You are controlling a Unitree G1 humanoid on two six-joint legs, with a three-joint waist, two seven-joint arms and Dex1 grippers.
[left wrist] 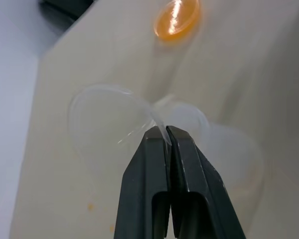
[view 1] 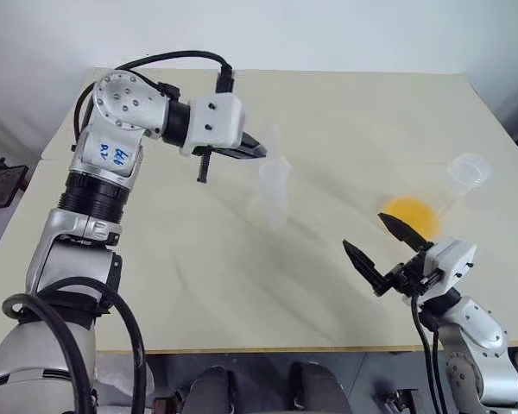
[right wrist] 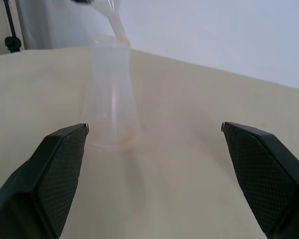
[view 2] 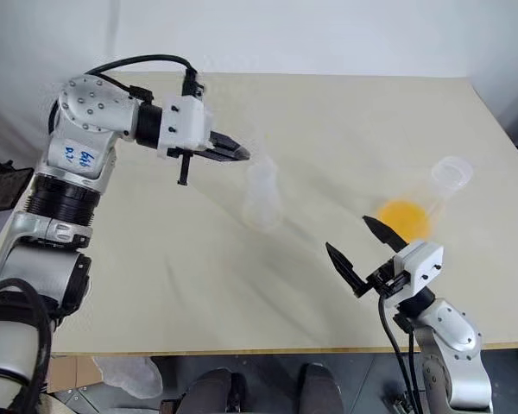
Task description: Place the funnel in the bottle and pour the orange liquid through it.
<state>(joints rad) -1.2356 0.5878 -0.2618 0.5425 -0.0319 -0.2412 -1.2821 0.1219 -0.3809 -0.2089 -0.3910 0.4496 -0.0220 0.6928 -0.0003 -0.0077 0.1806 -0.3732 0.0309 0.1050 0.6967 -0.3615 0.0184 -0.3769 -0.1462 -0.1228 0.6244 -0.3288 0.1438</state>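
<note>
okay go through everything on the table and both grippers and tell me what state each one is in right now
left gripper: shut on the funnel's rim, held above the empty bottle
funnel: clear, lifted off the table, stem near the bottle's mouth, not yet seated
empty bottle: upright, nothing visible inside
second bottle: on the table at the right, holds the orange liquid
right gripper: fingers wide open, holding nothing
table: bare pale top

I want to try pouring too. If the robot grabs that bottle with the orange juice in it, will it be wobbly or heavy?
Probably light: the orange liquid only covers the bottom of the bottle. Its wide base and narrow neck should keep it steady when pushed. The clear wall looks smooth, so it might slip in the open right claw.
</note>
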